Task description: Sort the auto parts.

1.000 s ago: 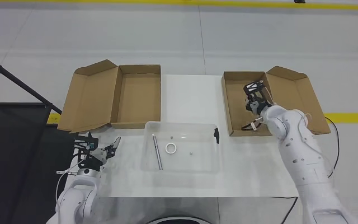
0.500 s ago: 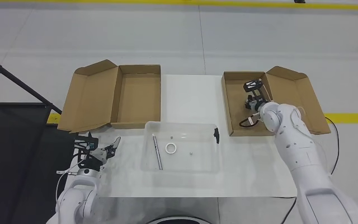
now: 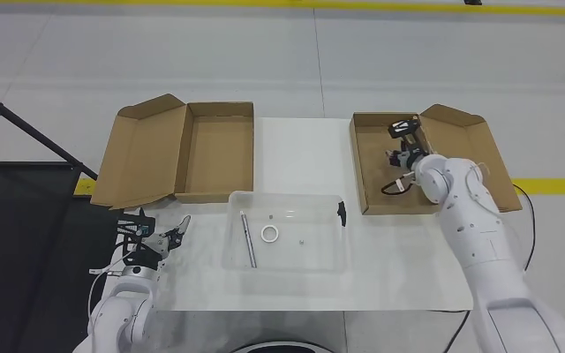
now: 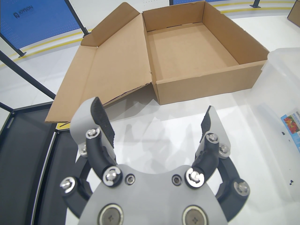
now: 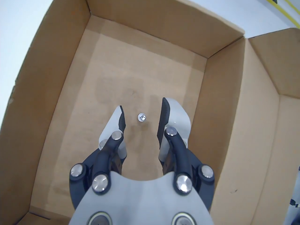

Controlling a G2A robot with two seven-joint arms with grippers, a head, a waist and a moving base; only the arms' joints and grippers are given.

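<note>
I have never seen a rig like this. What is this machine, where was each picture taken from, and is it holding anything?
It is a robot with two arms, each ending in a pair of jaws, sorting car parts at a white table. The top view looks down from above the arms. The other two pictures come from a camera on each wrist, so you see that arm's own jaws up close.

On the table, a clear plastic bin holds a metal rod and a white ring.

The left arm is at the table's near left corner, by the left box, jaws open and empty. The right arm is over the right box, jaws open, with a small silver fastener lying on the box floor beneath them. Nothing is held.
</note>
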